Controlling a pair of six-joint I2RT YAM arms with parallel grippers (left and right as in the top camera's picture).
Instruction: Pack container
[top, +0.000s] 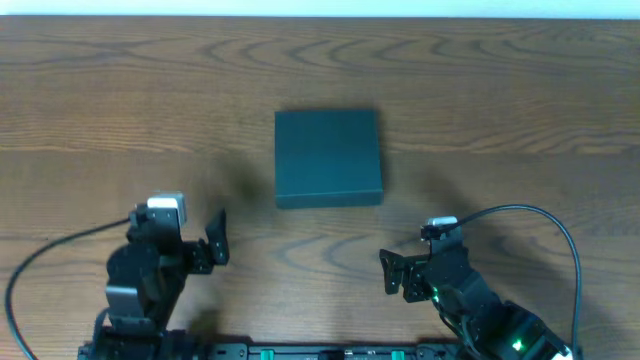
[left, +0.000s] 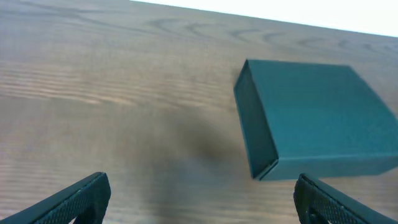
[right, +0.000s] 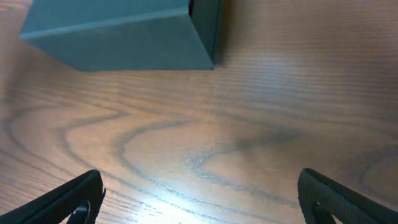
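container (top: 328, 158) lies ahead, between left hand (top: 212, 245) and right hand (top: 392, 272); both spread apart, empty.

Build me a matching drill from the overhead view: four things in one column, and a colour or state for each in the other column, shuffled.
1. container
2. table
3. left arm
4. right arm

a. green light glowing on it
b. lid shut, dark teal
c. big pale block on top
d. brown wood grain

Pairs: 1-b, 2-d, 3-c, 4-a
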